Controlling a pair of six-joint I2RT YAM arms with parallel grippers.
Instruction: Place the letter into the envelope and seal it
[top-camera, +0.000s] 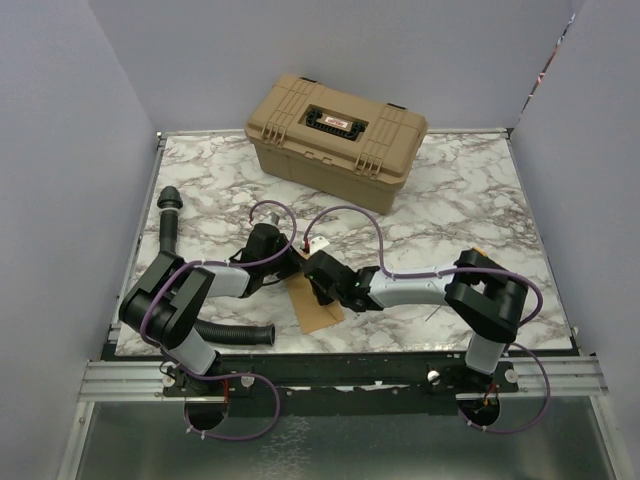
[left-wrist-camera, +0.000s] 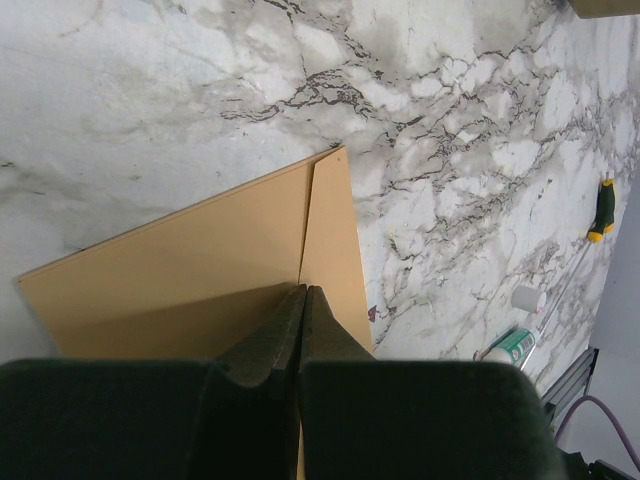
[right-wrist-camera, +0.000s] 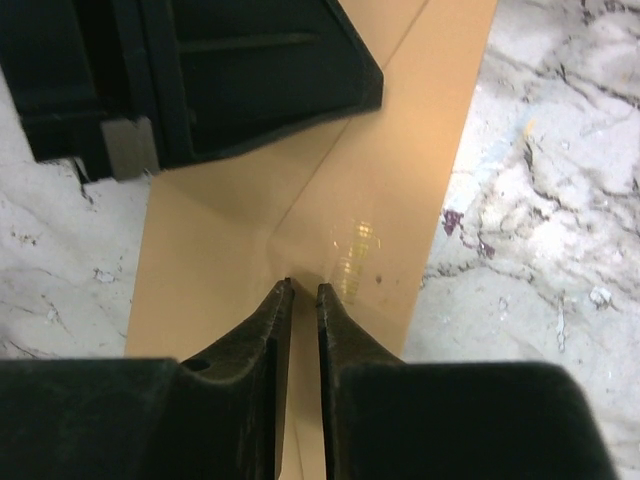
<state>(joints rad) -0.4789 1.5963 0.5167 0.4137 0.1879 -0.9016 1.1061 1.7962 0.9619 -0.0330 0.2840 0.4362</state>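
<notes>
The kraft-brown envelope (top-camera: 312, 312) lies flat on the marble table near the front edge, between my two grippers. It also shows in the left wrist view (left-wrist-camera: 200, 270) and in the right wrist view (right-wrist-camera: 400, 200), with its creases showing. My left gripper (top-camera: 292, 268) (left-wrist-camera: 303, 290) is shut, its tips resting on the envelope along a seam line. My right gripper (top-camera: 318, 290) (right-wrist-camera: 303, 288) is nearly closed with a thin gap, its tips pressed on the envelope at the point where the creases meet. The left gripper (right-wrist-camera: 250, 80) sits just beyond it. The letter is hidden.
A tan hard case (top-camera: 335, 128) stands at the back centre. A black corrugated hose (top-camera: 225, 332) lies at the front left, running up the left edge (top-camera: 170, 215). A small white bracket sits on my right gripper. A green-and-white tube (left-wrist-camera: 510, 345) and a yellow-green tool (left-wrist-camera: 603, 208) lie on the table.
</notes>
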